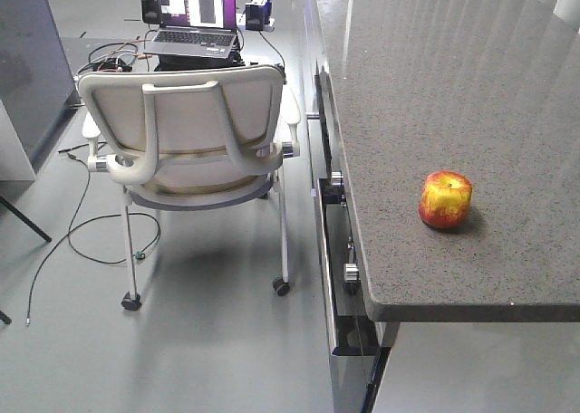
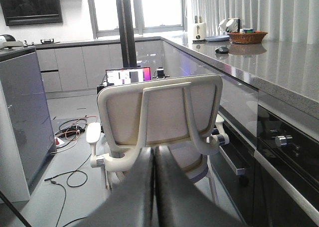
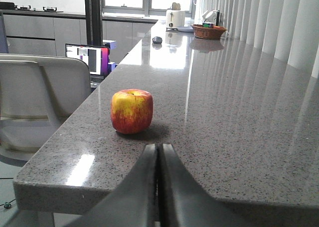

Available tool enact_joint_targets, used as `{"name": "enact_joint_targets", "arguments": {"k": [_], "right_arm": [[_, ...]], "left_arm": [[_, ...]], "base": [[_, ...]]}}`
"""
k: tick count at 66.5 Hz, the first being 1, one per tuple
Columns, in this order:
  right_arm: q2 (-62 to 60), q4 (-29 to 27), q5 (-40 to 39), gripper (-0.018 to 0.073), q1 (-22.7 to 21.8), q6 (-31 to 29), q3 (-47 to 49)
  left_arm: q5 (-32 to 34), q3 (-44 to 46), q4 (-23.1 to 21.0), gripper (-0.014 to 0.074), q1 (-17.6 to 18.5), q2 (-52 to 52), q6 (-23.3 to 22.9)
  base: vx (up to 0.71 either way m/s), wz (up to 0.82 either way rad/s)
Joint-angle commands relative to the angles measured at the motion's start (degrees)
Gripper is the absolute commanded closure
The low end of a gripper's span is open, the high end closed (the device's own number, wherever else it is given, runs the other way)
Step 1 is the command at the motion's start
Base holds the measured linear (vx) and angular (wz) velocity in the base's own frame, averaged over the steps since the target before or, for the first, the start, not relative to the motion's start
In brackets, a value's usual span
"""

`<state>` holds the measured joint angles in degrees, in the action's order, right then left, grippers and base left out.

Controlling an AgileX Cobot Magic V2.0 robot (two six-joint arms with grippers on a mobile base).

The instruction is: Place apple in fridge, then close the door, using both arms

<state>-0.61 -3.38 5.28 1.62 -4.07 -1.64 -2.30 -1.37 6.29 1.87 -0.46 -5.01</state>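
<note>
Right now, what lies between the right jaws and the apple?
Nothing but bare speckled countertop. The right wrist view shows the shut right jaws pointing at the apple, with only that surface in between.

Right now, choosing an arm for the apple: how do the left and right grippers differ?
The left gripper points at the chair, with no apple in its view; the right gripper points straight at the apple on the countertop. The left gripper is off to the side of the countertop; the right gripper faces its end edge. Both are shut and hold nothing.
</note>
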Motion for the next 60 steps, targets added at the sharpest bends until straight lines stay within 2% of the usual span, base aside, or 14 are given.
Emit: {"name": "enact_joint_targets", "arguments": {"k": [1,26,36,41,52,60], "right_arm": [[-1.4,0.0,-4.4,0.0563,0.0,0.0,-0.2],[-1.4,-0.2,-4.5,0.0563,0.0,0.7,-0.2],[-1.4,-2.6,-13.4,0.0563,0.0,5.1,0.4],[-1.4,-3.3,-15.0,0.0563,0.0,5.7,3.1],[1.5,-1.4,-6.7,0.0563,0.0,4.4,13.2],[6.9,-1.2,5.6,0.0563,0.0,1.0,21.7]], "left_arm": [[4.4,-1.5,-0.5,0.0603,-0.2,-0.4,-0.5],[4.4,-1.5,-0.5,0.0603,-0.2,-0.4,-0.5],[4.4,-1.5,-0.5,0.0603,-0.2,-0.4,-0.5],[4.4,-1.5,-0.5,0.0603,-0.2,-0.4,-0.5],[4.4,-1.5,-0.5,0.0603,-0.2,-0.4,-0.5],[4.4,-1.5,-0.5,0.0603,-0.2,-0.4,-0.5]], "base": [[0.00,0.00],[0.00,0.00],[0.00,0.00],[0.00,0.00],[0.00,0.00],[0.00,0.00]]}}
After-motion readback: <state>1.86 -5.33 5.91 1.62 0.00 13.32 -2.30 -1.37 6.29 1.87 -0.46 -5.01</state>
